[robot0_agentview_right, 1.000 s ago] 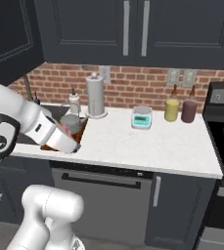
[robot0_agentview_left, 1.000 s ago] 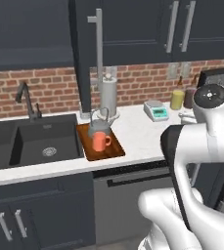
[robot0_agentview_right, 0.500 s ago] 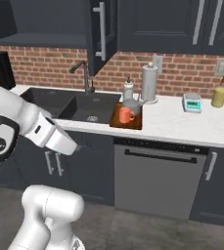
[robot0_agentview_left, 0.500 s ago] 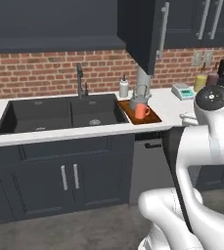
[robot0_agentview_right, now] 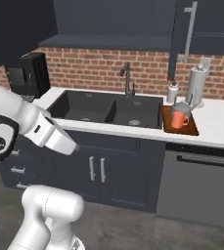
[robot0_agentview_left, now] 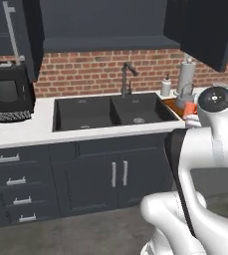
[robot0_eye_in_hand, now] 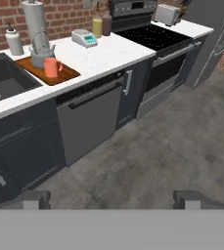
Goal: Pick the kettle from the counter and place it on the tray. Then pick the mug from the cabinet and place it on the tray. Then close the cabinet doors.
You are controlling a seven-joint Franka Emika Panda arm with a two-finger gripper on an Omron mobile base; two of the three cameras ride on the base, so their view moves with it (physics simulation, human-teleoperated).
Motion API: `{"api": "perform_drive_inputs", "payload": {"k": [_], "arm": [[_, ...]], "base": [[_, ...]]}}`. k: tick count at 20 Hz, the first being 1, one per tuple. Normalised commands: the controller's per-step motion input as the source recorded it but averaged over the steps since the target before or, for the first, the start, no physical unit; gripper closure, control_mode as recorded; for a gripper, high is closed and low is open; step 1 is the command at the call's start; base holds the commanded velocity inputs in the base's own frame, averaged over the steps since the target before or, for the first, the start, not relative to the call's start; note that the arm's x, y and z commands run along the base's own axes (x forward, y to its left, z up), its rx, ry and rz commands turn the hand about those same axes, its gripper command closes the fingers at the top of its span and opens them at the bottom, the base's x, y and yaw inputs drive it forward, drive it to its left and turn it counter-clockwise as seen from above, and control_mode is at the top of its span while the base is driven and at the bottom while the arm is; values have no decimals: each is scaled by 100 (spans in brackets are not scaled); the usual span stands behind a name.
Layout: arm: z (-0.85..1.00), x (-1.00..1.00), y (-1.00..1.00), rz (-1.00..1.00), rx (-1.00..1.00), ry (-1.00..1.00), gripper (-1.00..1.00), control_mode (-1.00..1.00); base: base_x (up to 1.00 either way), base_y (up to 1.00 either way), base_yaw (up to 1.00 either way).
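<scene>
Coffee machine [robot0_agentview_left: 8, 89] black, far left on the white surface [robot0_agentview_left: 26, 130], under an open cabinet door [robot0_agentview_left: 17, 35] with a silver bar handle. Black double sink [robot0_agentview_left: 113, 110] set in the middle, faucet [robot0_agentview_left: 126, 77] behind it against the brick wall. Right of the sink: brown tray [robot0_agentview_right: 180, 122] lying on the surface, its left edge just beside the sink rim. Orange mug [robot0_agentview_right: 179, 119] upright on the tray's front part, grey kettle [robot0_agentview_right: 183, 108] on the tray behind it, near each other; touching or not, cannot tell. Small white bottle [robot0_agentview_right: 172, 91] and paper-towel roll [robot0_agentview_right: 198, 83] stand behind the tray at the wall. Second cabinet door [robot0_agentview_right: 183, 36] hangs open above the tray area. Further right, in the hand view: small scale [robot0_eye_in_hand: 84, 37], yellow tumbler [robot0_eye_in_hand: 97, 26] and maroon tumbler [robot0_eye_in_hand: 106, 23], then stove [robot0_eye_in_hand: 147, 33]. Gripper [robot0_eye_in_hand: 111, 199] points out over the floor, well apart from the tray; jaws spread fully wide, holding nothing.
</scene>
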Motion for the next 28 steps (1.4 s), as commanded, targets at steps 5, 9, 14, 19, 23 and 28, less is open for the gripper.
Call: {"api": "perform_drive_inputs", "payload": {"k": [5,9,14,19,23,28], "arm": [[0,0,0,0,0,0,-100,100],[0,0,0,0,0,0,-100,100],[0,0,0,0,0,0,-100,100],[0,0,0,0,0,0,-100,100],[0,0,0,0,0,0,-100,100],[0,0,0,0,0,0,-100,100]], "base": [[51,70,0],[59,5,0],[58,-15,0],[41,-31,0],[26,-38,-1],[22,-32,-5]]}}
